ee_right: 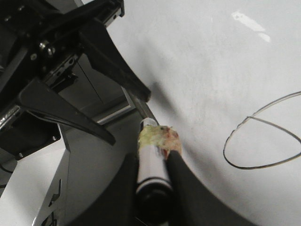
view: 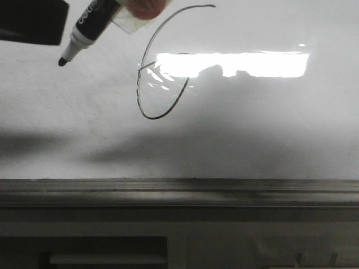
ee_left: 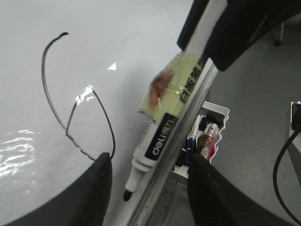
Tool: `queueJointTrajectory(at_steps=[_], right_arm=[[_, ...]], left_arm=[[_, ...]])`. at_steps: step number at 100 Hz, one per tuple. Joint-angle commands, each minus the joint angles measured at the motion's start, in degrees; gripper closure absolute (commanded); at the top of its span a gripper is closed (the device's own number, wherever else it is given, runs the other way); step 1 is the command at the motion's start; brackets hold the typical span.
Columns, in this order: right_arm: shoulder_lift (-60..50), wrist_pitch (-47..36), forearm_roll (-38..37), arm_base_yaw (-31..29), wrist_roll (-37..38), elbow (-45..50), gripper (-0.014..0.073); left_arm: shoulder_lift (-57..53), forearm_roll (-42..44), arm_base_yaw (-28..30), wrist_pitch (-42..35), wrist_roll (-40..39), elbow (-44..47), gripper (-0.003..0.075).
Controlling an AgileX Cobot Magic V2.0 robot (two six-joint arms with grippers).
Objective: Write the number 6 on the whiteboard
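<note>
The number 6 point(view: 156, 119) is drawn as a thin dark line on the whiteboard point(view: 252, 129), overlapping the left end of the bright reflection. It also shows in the left wrist view point(ee_left: 43, 70) and the right wrist view point(ee_right: 254, 168). My right gripper point(ee_right: 153, 157) is shut on a white and black marker point(view: 90, 25), which has yellowish tape around its barrel. The marker tip point(view: 61, 61) points down-left and sits left of the 6, off its line. My left gripper point(ee_left: 150, 181) is open, with the marker tip point(ee_left: 127, 195) between its fingers and touching neither.
The grey metal rail point(view: 179, 190) runs along the board's bottom edge. A white tray with several pens point(ee_left: 209, 134) hangs just beyond the rail. A black cable point(ee_left: 282, 165) hangs beside it. One black finger point(view: 31, 22) fills the front view's top left corner.
</note>
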Motion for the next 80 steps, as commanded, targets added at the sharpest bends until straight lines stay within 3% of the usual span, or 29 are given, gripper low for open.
queueJointTrajectory(at_steps=[1, 21, 44, 80], right_arm=[[-0.6, -2.6, 1.1, 0.1, 0.0, -1.5, 0.0638], [-0.6, -2.6, 1.1, 0.1, 0.0, -1.5, 0.0638], [-0.6, -2.1, 1.1, 0.1, 0.0, -1.5, 0.0638], [-0.6, -2.1, 1.1, 0.1, 0.0, -1.5, 0.0638]], left_arm=[[0.7, -3.5, -3.2, -4.6, 0.7, -2.4, 0.0389], [3.0, -3.3, -8.0, -8.1, 3.5, -4.2, 0.0389], [5.3, -3.3, -8.4, -9.1, 3.5, -5.5, 0.0397], [5.3, -2.3, -8.4, -8.9, 3.7, -5.6, 0.0622]])
